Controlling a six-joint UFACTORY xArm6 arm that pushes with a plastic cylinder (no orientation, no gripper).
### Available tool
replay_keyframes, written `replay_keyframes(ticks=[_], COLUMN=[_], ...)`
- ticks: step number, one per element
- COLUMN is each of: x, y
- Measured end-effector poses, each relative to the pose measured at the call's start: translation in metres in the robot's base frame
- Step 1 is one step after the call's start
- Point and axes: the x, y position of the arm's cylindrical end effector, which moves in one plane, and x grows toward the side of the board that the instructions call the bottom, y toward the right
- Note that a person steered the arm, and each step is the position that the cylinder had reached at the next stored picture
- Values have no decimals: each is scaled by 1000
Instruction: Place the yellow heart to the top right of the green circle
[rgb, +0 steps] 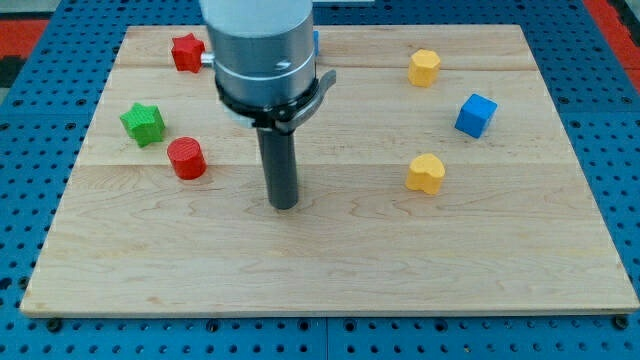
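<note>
The yellow heart (426, 173) lies right of the board's middle. No green circle shows; the arm's wide body (260, 50) covers part of the board's top. My tip (285, 204) moves low over the wood near the board's middle, well to the left of the yellow heart and to the right of the red cylinder (186, 158), touching no block.
A green star (143, 123) and a red star (186, 52) lie at the left. A second yellow block (424, 67) and a blue cube (476, 115) lie at the upper right. A sliver of a blue block (316, 40) peeks out beside the arm. The wooden board (330, 280) sits on a blue pegboard.
</note>
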Motion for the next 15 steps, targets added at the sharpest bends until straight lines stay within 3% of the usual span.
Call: replay_keyframes(ticks=[2,3,5,6,7,8,10,11,12,13,14,15], x=[1,-2,-49,-73,-59,-81,-165,-162,-120,-114,-51,-49], y=[200,188,164,121,148,122,110,48,81,93,135,237])
